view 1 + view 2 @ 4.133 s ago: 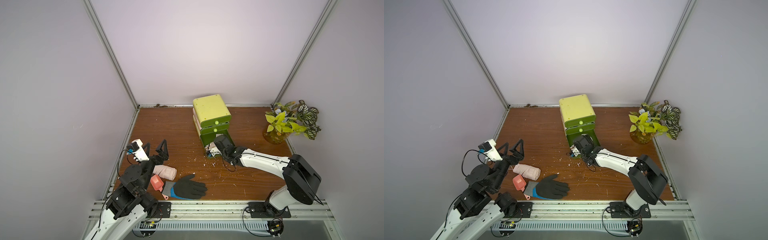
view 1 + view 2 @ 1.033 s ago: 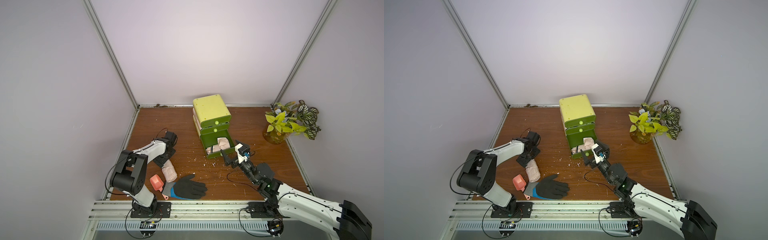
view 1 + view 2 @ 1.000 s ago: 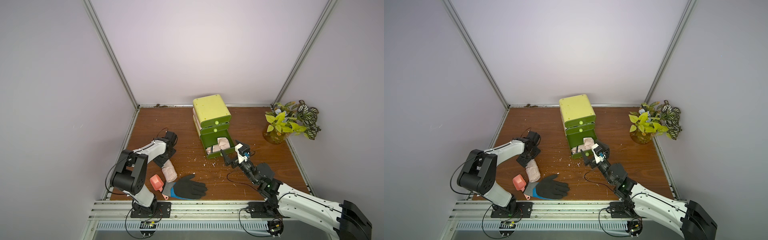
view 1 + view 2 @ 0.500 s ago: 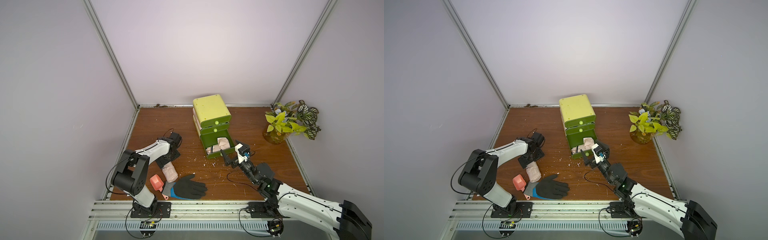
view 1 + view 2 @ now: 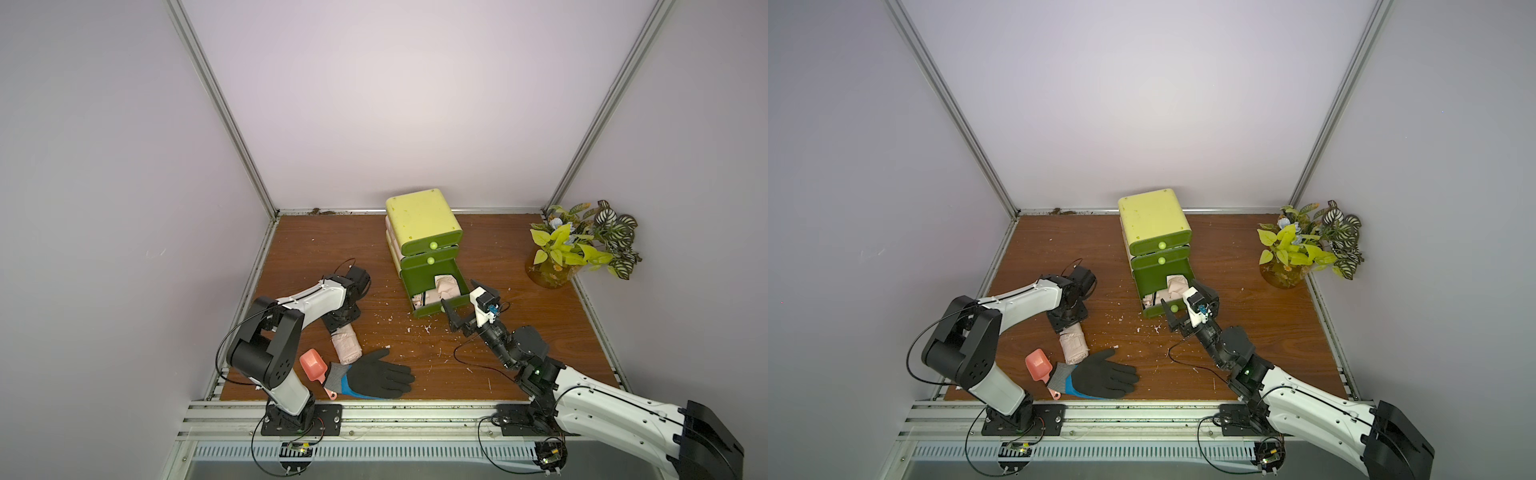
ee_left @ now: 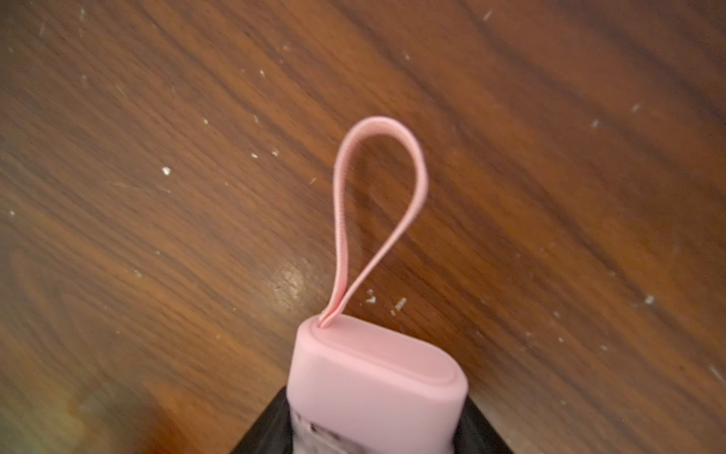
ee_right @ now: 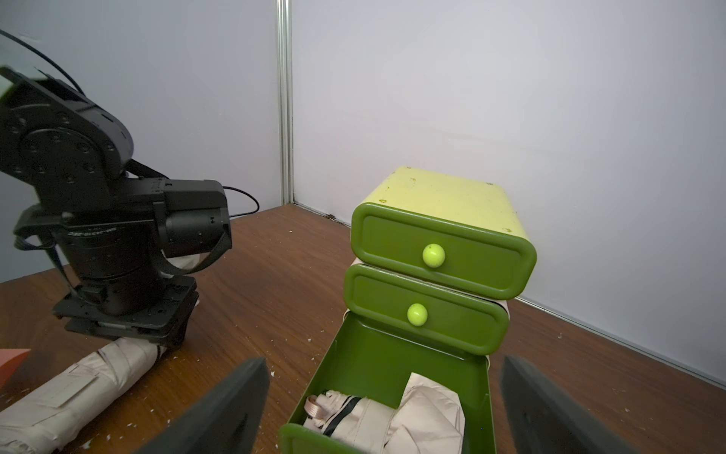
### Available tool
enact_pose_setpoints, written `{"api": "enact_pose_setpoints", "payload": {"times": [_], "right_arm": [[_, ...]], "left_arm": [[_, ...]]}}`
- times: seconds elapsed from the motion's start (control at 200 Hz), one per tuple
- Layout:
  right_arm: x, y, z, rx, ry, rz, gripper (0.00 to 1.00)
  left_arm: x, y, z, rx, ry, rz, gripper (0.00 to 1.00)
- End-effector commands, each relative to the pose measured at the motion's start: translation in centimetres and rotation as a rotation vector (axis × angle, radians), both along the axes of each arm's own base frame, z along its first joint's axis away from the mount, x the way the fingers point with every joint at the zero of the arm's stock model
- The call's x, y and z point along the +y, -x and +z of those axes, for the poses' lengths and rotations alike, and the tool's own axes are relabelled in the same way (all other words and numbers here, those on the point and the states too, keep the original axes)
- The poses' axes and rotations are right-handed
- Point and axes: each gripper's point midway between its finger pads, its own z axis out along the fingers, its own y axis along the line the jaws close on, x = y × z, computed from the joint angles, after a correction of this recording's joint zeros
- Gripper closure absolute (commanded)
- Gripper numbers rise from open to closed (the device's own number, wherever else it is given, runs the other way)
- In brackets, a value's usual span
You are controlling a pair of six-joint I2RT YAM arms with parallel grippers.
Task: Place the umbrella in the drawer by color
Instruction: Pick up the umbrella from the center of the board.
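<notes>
While the left claw (image 5: 337, 323) bears down on the handle end of the folded pale pink umbrella (image 5: 347, 344), the umbrella itself lies flat on the wooden bench (image 5: 332, 232), well apart from the green drawer unit (image 5: 419, 224). Seen from the left wrist, the pink handle (image 6: 377, 385) sits between the claw's black jaws, which are still closing on it from both sides, and its strap (image 6: 338, 204) loops out over the wood. The umbrella's far end reaches toward a black glove (image 5: 378, 376) and lies just beside a salmon scoop (image 5: 313, 365), which the glove's cuff partly covers. The unit's two upper drawers are closed; its bottom drawer (image 5: 432, 311) is pulled out, and a second umbrella (image 5: 445, 288) of the same pale colour lies bunched inside it. The right claw (image 5: 459, 293) hovers just in front of that drawer, released, its dark fingers (image 7: 220, 412) spread wide to either side of the drawer front in the right wrist view and gripping nothing. A potted plant (image 5: 582, 249) stands in the far corner on the robot's right, and small white flecks are scattered over the bench in both top views.
</notes>
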Motion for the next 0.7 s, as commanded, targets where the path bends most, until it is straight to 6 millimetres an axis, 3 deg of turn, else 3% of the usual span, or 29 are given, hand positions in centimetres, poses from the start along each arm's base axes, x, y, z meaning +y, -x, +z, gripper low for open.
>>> {"api": "enact_pose_setpoints", "payload": {"times": [0.0,0.135,0.285,0.44,0.575,0.695], "right_arm": [[-0.5,-0.2,1.3,-0.031,-0.047,-0.026,0.01],[-0.4,-0.4,1.0,-0.027,-0.037,-0.031,0.01],[-0.1,-0.5,0.7,-0.015,-0.028,-0.028,0.01],[1.4,-0.6,0.1,0.036,-0.015,0.028,0.01],[3.0,-0.8,-0.4,0.095,-0.008,0.08,0.01],[4.6,-0.6,-0.8,0.122,0.006,0.147,0.01]], "left_arm": [[0.7,3.6,-2.1,0.174,-0.039,-0.01,0.46],[0.8,2.2,-1.5,0.131,-0.067,-0.02,0.53],[0.9,-0.5,0.7,0.008,-0.092,-0.036,0.58],[-0.8,-3.5,3.4,-0.239,0.033,-0.077,0.58],[-4.0,-6.1,7.3,-0.573,0.259,-0.168,0.59],[-5.7,-6.7,11.7,-0.872,0.412,-0.243,0.6]]}}
